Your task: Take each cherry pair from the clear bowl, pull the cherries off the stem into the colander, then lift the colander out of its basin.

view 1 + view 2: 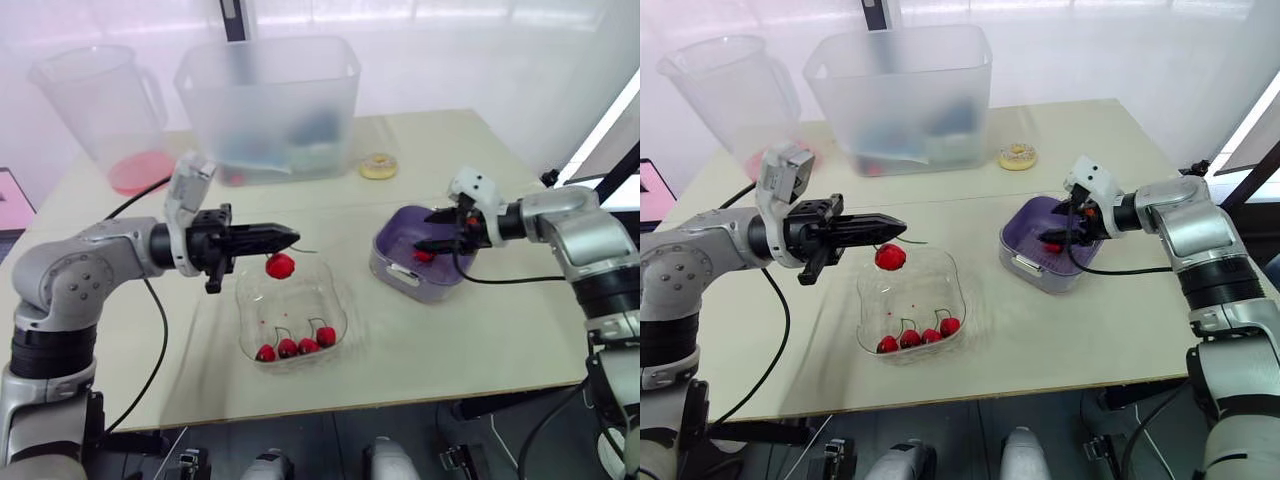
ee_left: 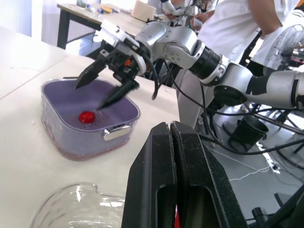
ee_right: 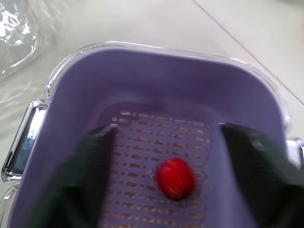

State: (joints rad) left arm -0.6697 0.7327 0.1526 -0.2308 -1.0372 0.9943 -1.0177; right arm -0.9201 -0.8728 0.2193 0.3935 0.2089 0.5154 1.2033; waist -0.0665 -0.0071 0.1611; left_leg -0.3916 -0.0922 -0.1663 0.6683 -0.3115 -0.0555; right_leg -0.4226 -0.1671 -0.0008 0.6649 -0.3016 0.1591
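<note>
Left gripper (image 1: 288, 238) jaws closed, cherry (image 1: 280, 265) dangling above clear bowl (image 1: 336, 300); right gripper (image 1: 426, 231) jaws apart over colander (image 1: 398, 226).

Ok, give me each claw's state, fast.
Left claw: closed on the stem of a cherry above the clear bowl.
Right claw: open, empty, over the colander.

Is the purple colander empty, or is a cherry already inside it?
Not empty. One cherry lies on the perforated floor of the colander, below the open right end effector.

Red cherries (image 1: 918, 338), a clear bowl (image 1: 954, 282), a purple colander (image 3: 161, 90) patterned with slotted rows.
</note>
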